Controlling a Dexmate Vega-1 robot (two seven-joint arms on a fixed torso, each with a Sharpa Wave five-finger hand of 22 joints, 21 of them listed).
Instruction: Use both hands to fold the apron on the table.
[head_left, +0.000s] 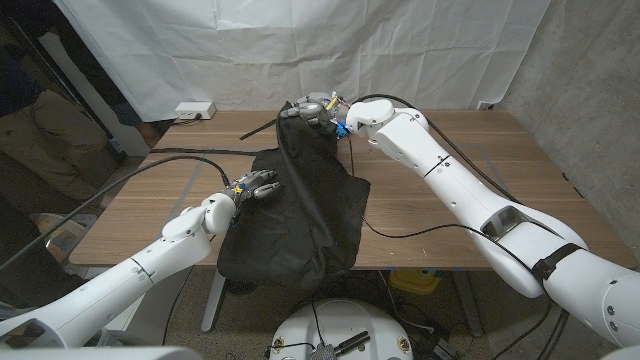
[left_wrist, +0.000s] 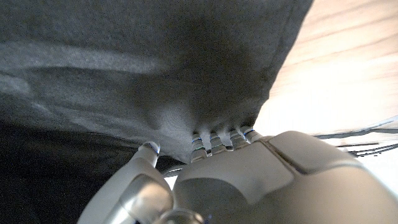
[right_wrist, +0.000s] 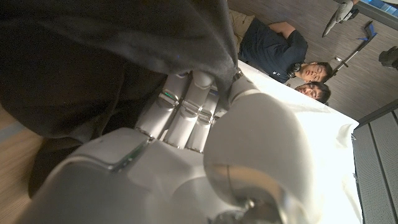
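At far edge of wooden surface (head_left: 440, 140), right robot hand (head_left: 318, 110) clamped on top of black fabric apron (head_left: 300, 215), lifting it. Left robot hand (head_left: 258, 187) pinches apron's left side, fingers buried in cloth. Lower part droops over near edge; may slide off if a grip slips. Black cable (head_left: 180, 165) beside left robot hand could snag. White box (head_left: 195, 110) well apart.

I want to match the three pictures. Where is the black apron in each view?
Head view: the apron lies mid-table, hanging over the near edge.
Left wrist view: the apron is dark cloth above the left hand.
Right wrist view: the apron is over the right hand.
Shared landmark: the wooden table.
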